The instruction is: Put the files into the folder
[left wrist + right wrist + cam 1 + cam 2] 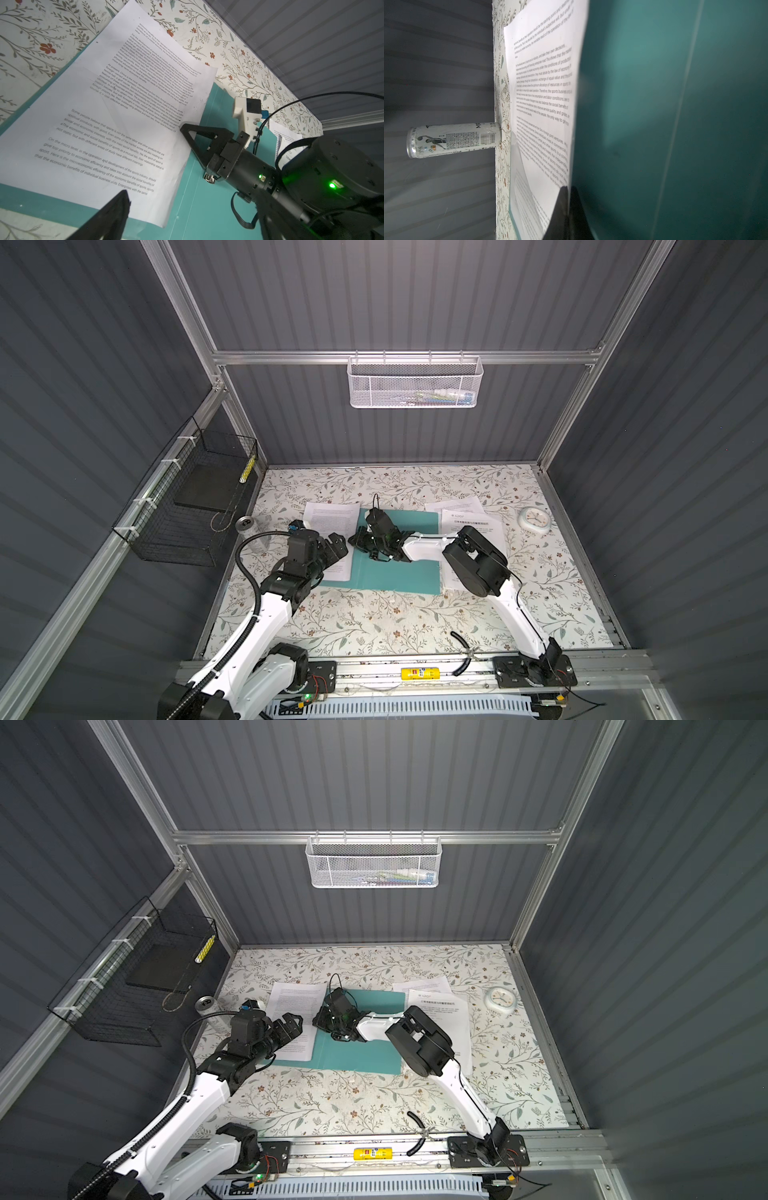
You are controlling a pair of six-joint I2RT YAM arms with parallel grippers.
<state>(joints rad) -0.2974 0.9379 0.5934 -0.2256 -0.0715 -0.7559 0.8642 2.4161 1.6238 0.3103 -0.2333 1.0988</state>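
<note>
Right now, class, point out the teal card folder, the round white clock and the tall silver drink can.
teal card folder (395, 576): in a top view, bare inner cover.
round white clock (535, 520): in a top view, dial centre.
tall silver drink can (452, 140): right wrist view, printed side.

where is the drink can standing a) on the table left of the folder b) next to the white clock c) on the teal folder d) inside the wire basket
a: the can stands upright on the table, just off the left edge of the folder.
</note>
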